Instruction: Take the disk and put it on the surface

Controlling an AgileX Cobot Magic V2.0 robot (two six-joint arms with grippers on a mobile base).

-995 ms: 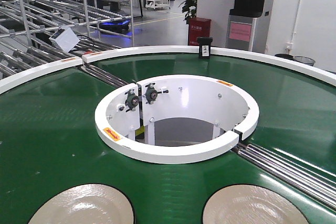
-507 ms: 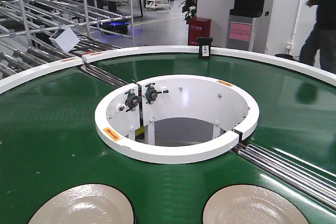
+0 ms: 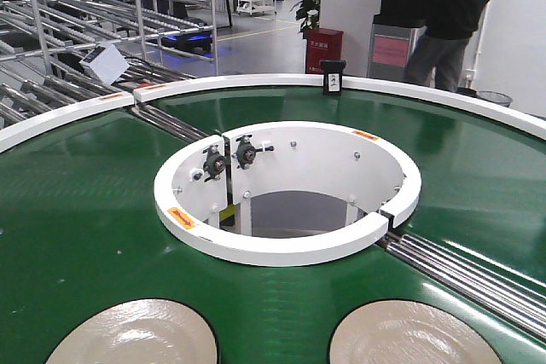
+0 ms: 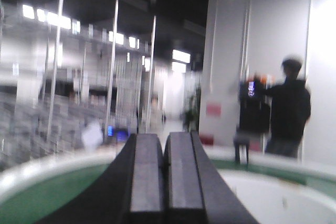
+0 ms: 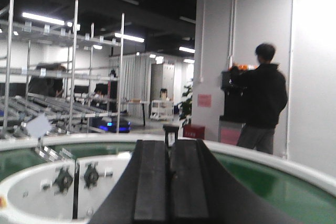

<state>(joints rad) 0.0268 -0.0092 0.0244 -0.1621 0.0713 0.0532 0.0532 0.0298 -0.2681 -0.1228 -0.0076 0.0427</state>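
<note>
Front view: racks (image 3: 77,23) stand behind a green belt (image 3: 77,210) ringing a white well (image 3: 316,168) that holds only bearing mounts (image 3: 230,158). The left disk (image 3: 132,334) and right disk (image 3: 409,334) lie flat on the belt at the near edge. We judge them stiff, glossy, slippery; grip at the rim. The surface is in view.

Left wrist view: left gripper (image 4: 165,182) pressed together, empty.

Right wrist view: right gripper (image 5: 169,182) likewise.

Left disk (image 3: 132,336), right disk (image 3: 408,336) — on conveyor (image 3: 85,210)
</note>
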